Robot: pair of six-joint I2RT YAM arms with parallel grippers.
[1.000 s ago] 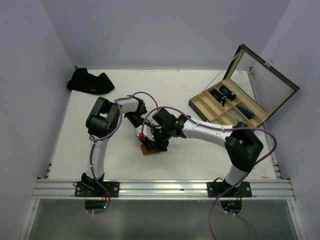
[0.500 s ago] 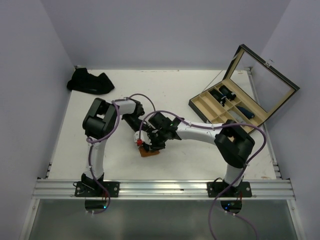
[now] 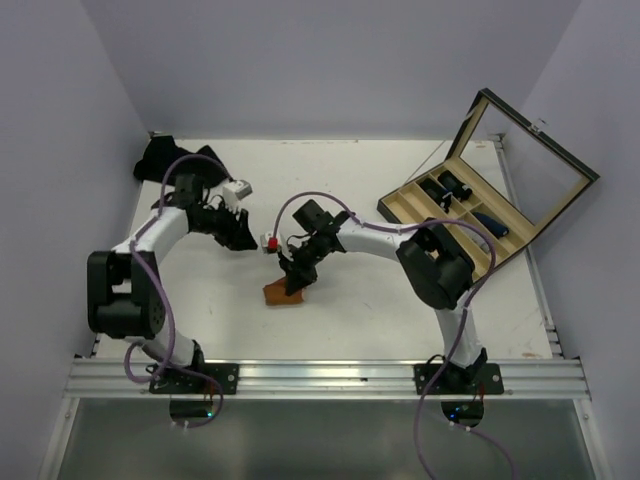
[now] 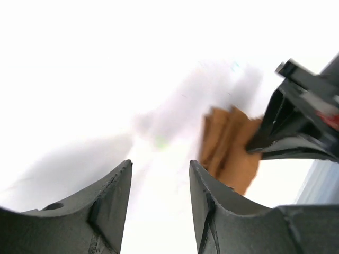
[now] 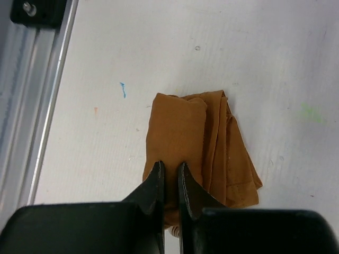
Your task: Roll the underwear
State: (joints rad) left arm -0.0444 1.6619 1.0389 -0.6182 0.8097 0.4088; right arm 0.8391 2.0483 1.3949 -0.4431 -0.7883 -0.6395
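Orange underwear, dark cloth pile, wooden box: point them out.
orange underwear [image 5: 180, 143], right wrist view, folded top layer.
dark cloth pile [image 3: 152, 158], top view, its left part.
wooden box [image 3: 410, 205], top view, bare wood, left end.

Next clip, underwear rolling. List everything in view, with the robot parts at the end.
orange underwear: one, rust-orange, folded, mid-table
dark pile: one heap of cloth, black, far left corner; number of pieces cannot be told
box: one, wood with a dark frame, glass lid open, far right
dark bundles: at least two, navy or black, in box compartments
table: one, white
rail: one, metal, near edge
left gripper: black, open, empty, apart from the orange underwear, to its left
right gripper: black, shut on an edge of the orange underwear
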